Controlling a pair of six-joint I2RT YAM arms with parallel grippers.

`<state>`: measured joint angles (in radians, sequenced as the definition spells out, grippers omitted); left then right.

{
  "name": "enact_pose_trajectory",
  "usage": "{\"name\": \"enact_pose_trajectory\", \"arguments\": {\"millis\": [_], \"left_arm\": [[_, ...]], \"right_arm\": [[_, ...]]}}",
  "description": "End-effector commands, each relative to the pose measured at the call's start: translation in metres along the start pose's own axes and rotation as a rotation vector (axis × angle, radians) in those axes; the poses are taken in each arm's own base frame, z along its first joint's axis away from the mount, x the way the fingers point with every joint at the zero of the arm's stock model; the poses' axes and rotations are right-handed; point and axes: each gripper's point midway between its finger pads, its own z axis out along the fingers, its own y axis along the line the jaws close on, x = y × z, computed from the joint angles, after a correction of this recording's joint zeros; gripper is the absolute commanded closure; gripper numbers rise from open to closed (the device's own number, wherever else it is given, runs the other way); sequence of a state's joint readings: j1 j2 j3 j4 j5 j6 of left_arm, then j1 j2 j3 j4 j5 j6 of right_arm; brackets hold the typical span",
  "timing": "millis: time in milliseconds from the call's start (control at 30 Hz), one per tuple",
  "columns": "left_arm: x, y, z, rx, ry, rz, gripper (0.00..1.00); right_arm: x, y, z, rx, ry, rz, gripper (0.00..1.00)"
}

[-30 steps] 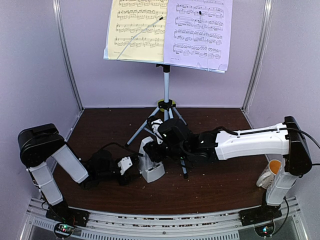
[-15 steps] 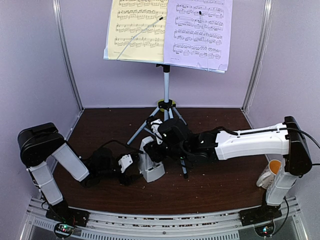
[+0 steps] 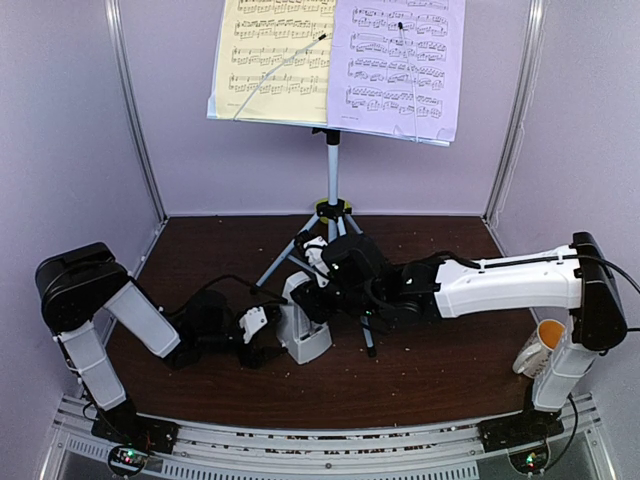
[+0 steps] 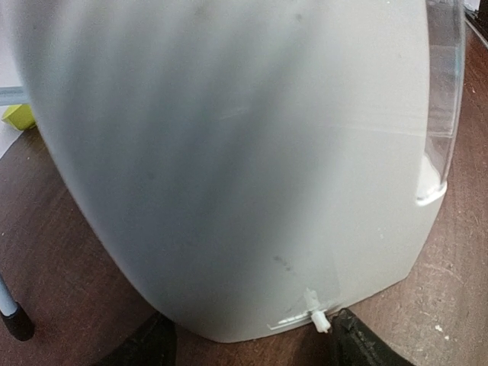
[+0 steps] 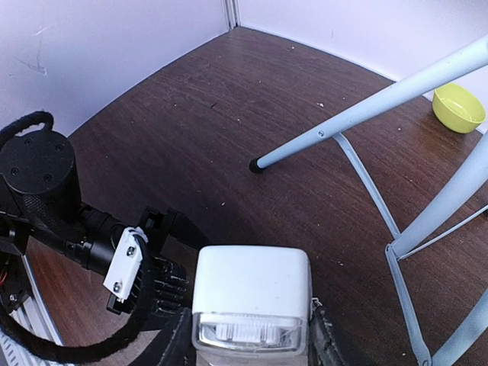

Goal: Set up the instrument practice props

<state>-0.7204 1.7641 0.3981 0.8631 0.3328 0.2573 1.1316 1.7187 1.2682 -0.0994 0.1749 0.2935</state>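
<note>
The white music stand (image 3: 333, 170) stands on its grey tripod at the back, with the yellow sheet (image 3: 275, 60) and the lilac sheet (image 3: 400, 60) on its desk. The small white pyramid metronome (image 3: 305, 335) stands upright on the brown table in front of the tripod. My right gripper (image 3: 310, 292) is shut on the metronome's top (image 5: 252, 282), with a finger (image 5: 171, 343) on each side. My left gripper (image 3: 268, 335) lies low at the metronome's left side. In the left wrist view the metronome (image 4: 229, 152) fills the frame and my left gripper (image 4: 252, 347) is open, its fingertips (image 4: 354, 343) flanking the lower edge.
A white mug with an orange inside (image 3: 540, 345) sits by the right arm's base. A small yellow bowl (image 5: 458, 107) lies beyond the tripod legs (image 5: 366, 110). One tripod foot (image 4: 15, 324) is close to the left gripper. Lilac walls enclose the table.
My left gripper has barely moved. The right gripper and the metronome have barely moved.
</note>
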Motion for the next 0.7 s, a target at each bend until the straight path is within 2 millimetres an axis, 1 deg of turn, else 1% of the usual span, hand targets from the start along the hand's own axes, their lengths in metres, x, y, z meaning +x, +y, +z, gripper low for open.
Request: {"name": "enact_pose_trajectory", "arguments": {"millis": [0, 267, 300, 400, 433, 533, 667], "left_arm": [[-0.003, 0.003, 0.003, 0.003, -0.016, 0.011, 0.30], [-0.001, 0.007, 0.004, -0.015, -0.009, -0.004, 0.34], [0.000, 0.010, 0.003, -0.025, -0.009, -0.011, 0.33], [0.000, 0.017, 0.002, -0.049, -0.011, -0.029, 0.23], [-0.001, 0.018, 0.003, -0.049, -0.013, -0.030, 0.22], [-0.004, 0.016, 0.005, -0.023, -0.017, -0.012, 0.20], [-0.008, 0.013, 0.007, 0.008, -0.025, 0.016, 0.22]], "right_arm": [[-0.015, -0.005, -0.009, -0.010, -0.047, 0.007, 0.55], [-0.015, 0.000, -0.010, -0.039, -0.050, 0.008, 0.58], [-0.014, 0.001, -0.009, -0.042, -0.049, 0.007, 0.58], [-0.013, 0.002, -0.009, -0.051, -0.046, 0.005, 0.59], [-0.012, 0.002, -0.009, -0.051, -0.046, 0.005, 0.59], [-0.012, 0.003, -0.009, -0.058, -0.047, -0.001, 0.60], [-0.013, 0.004, -0.009, -0.064, -0.050, -0.004, 0.60]]}}
